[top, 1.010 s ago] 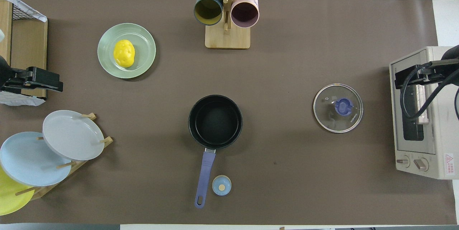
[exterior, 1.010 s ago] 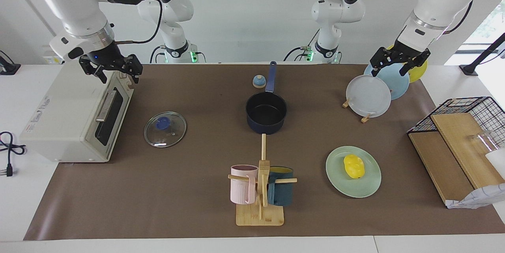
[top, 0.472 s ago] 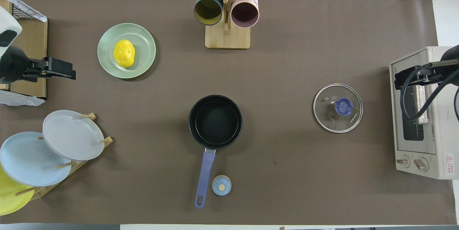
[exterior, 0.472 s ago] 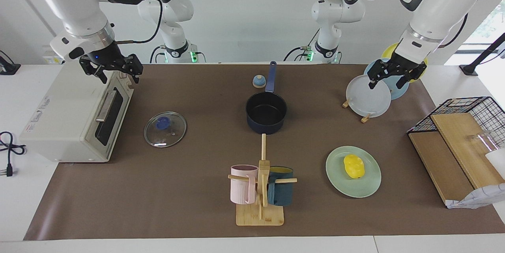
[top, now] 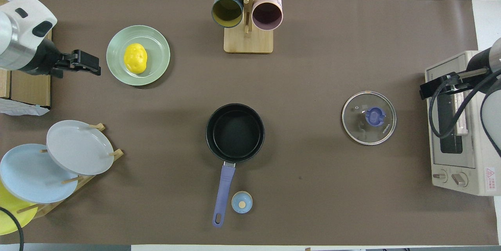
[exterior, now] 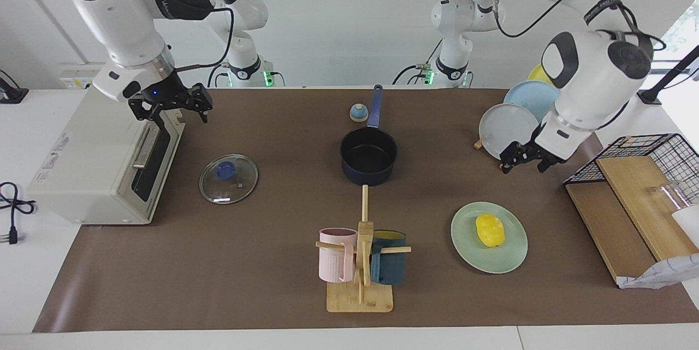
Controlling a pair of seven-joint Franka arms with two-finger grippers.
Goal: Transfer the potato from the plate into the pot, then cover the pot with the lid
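On the brown mat that covers the table (exterior: 262,295), working from the right arm's end toward the left arm's, we see first a white toaster oven (exterior: 104,164), and over its top corner hangs the right hand (exterior: 170,111), its fingers apart and holding nothing. Just beside the oven, flat on the mat, lies the lid (exterior: 228,178), clear glass with its blue knob facing up, well apart from the pot. At mid-table stands the pot (exterior: 368,154), uncovered and with nothing inside, its long blue handle pointing toward the robots; a small blue-and-tan bell (exterior: 358,113) sits just beside that handle. Farther from the robots than the pot we find a wooden mug stand (exterior: 360,284) with a pink mug (exterior: 334,256) and a dark teal mug (exterior: 389,265) hung on its pegs. Toward the left arm's end, a wooden rack (exterior: 508,163) holds a grey plate (exterior: 505,130), a light blue one and a yellow one on edge. The left hand (exterior: 524,158) is in the air over the mat between that rack and the plate (exterior: 513,257), open and holding nothing. The potato (exterior: 490,230) lies on the pale green plate, untouched, with the hand well above it. A wire basket (exterior: 644,159) with wooden boards stands at the table's end.
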